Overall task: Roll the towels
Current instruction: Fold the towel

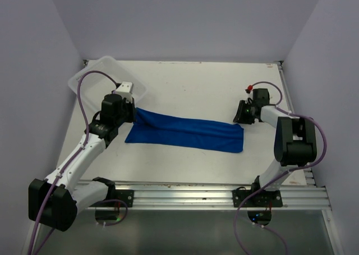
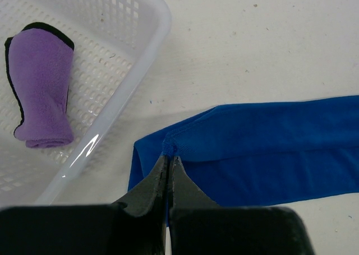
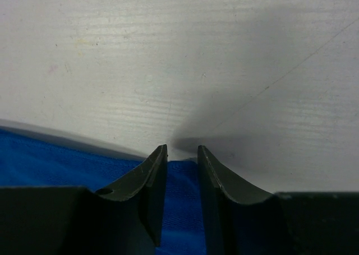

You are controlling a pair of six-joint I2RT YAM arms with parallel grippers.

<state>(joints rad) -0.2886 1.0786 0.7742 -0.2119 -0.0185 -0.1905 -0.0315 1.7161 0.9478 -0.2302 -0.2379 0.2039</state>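
While the royal blue towel lies folded into a long flat band across the middle of the white table, an arm meets it at each end. Seen from above, the band runs from about 9 o'clock to about 3 o'clock of the table's centre.

The left gripper is at the 9 o'clock end. In its wrist view its fingers are clenched tight on a corner of the blue cloth, which puckers at their tips.

The right gripper is at the 3 o'clock end, on the towel's far corner. In the right wrist view its two fingers stand a narrow gap apart. Blue fabric fills that gap, and whether they press the cloth cannot be told.

A white plastic basket sits at 10 o'clock, just beyond the left gripper. The left wrist view shows the purple towel inside it, rolled up and lying on the perforated floor.
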